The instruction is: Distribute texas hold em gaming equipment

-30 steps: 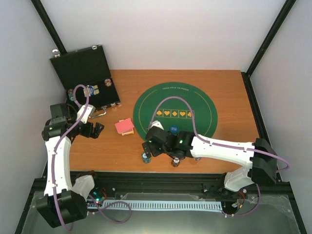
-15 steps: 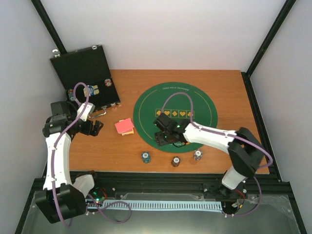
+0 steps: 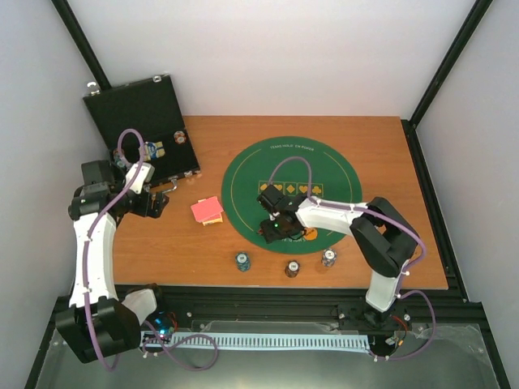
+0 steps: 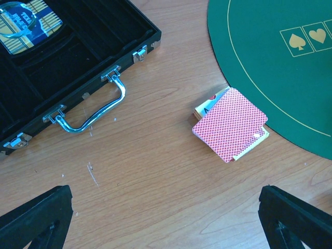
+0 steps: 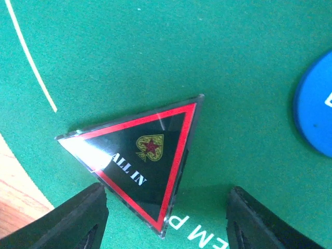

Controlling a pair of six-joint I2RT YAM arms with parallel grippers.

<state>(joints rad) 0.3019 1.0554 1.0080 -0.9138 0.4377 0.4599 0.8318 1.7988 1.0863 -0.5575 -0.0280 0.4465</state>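
- The right gripper [image 5: 166, 210] hangs low over the black red-edged triangle marker [image 5: 140, 155]. Its jaws stand apart, one at each side of the marker's lower corner, and nothing is clamped.
- The marker lies flat on the green mat [image 5: 155, 46], in the middle of the right wrist frame, with the mat's edge and bare wood at lower left.
- The step in hand is judged to be the pickup of this marker. A thin flat piece on felt is best pinched with the fingertips brought right down to the felt. The pinch should be centred across a wide part, since sloped edges may squirt out of a grip taken near a corner.
- The blue button [image 5: 316, 114] at the right edge should be left undisturbed.
- The left gripper [image 4: 166, 212] is held wide apart over bare wood. The red-backed cards [image 4: 230, 124] lie above it at the mat's rim, and the black case [image 4: 78, 57] sits at upper left.
- Hidden or unclear: in the top view the marker is covered by the right gripper, and the blue button is cut off in the wrist frame. Contact between fingertips and felt cannot be told, and the three stacks of poker chips [image 3: 292, 268] at lower centre are too small to read.
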